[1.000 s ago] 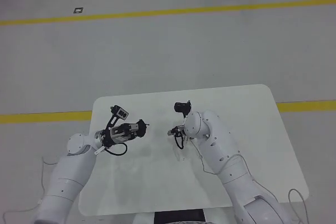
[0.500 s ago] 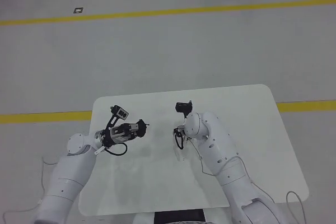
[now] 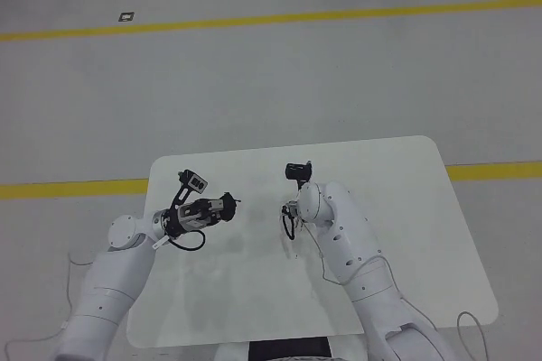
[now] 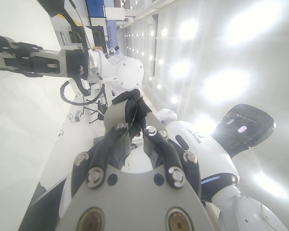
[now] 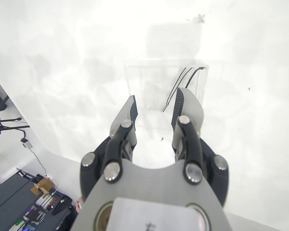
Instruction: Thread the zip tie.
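My left gripper [image 4: 132,97] [image 3: 228,206] is held above the left half of the white table [image 3: 406,180], shut on a thin black zip tie [image 4: 133,117] that runs down between its dark-padded fingertips. My right gripper [image 5: 155,104] [image 3: 287,217] points down at the table's middle and is open, nothing between its fingers. Just beyond its tips a clear box [image 5: 144,85] stands on the table, with a few black zip ties [image 5: 183,76] lying along one wall. The right arm's gripper [image 4: 16,58] also shows close by in the left wrist view.
The table's edge [image 5: 50,153] lies well away from the right gripper. A small speck of debris [image 5: 199,19] sits beyond the clear box. Yellow floor lines [image 3: 253,20] run behind and beside the table.
The right gripper has shifted slightly toward the right arm's own side and turned more steeply downward over the box. The left arm has kept still with the zip tie.
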You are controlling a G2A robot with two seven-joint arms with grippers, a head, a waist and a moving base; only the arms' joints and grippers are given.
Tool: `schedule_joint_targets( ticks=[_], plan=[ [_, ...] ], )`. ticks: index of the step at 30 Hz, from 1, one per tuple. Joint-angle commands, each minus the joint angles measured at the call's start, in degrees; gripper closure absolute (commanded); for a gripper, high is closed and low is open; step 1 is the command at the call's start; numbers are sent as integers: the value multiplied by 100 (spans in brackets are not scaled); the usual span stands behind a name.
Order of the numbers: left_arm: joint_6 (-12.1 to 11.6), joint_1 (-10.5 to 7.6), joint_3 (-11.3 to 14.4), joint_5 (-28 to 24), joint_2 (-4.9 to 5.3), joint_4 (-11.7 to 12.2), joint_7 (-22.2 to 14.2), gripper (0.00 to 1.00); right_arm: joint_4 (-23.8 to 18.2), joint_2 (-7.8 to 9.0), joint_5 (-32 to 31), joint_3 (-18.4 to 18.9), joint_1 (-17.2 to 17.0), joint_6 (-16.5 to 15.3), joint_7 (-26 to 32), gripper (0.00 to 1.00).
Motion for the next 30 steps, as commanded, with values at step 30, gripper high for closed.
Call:
schedule_joint_targets(
  ticks=[30],
  plan=[
    [0, 0, 0, 0, 0, 0, 0, 100, 1038, -515, -685, 462, 365, 0, -105, 71]
  ],
)
